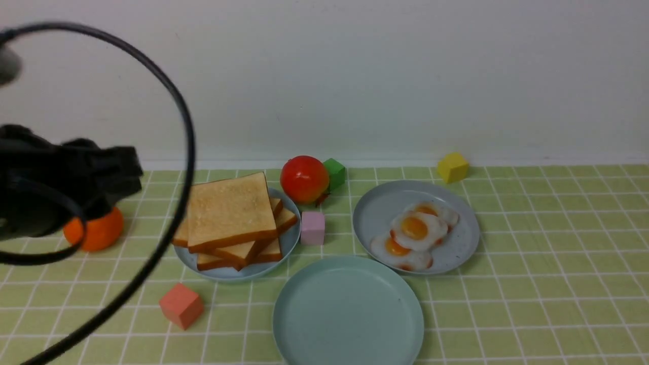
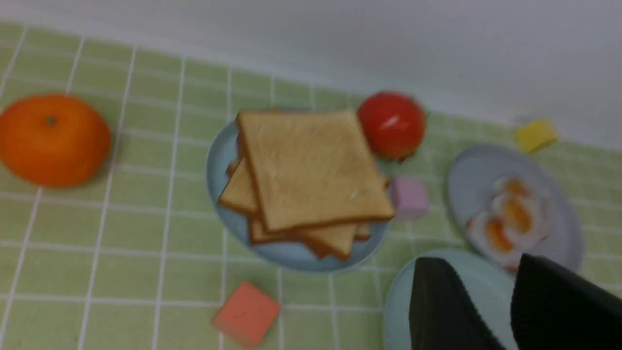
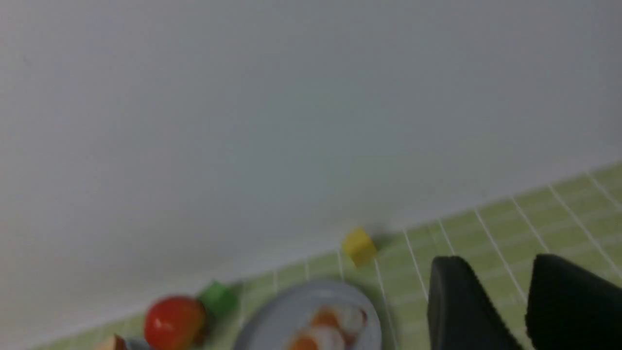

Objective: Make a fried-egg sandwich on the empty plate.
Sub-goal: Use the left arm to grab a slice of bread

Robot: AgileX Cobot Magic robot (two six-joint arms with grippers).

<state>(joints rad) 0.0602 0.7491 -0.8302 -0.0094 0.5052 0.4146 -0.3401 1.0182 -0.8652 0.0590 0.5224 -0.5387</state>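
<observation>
I am seeing the left end effector (image 2: 478, 262) and the right end effector (image 3: 495, 262) both standing part open and empty, a clear gap showing between each pair of fingers. The mint plate (image 1: 348, 309) is sitting bare at the near middle of the bench (image 1: 547, 284). Just behind it, the toast (image 1: 230, 213) is lying stacked on the left grey plate (image 1: 291, 241), the eggs (image 1: 416, 230) overlapping on the right grey plate (image 1: 377, 213).

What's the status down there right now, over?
Left gripper open, empty; right gripper same. Mint plate bare, sandwich not started. Toast stack, fried eggs sit beyond it. Pink cube between them, clear of plate.
</observation>
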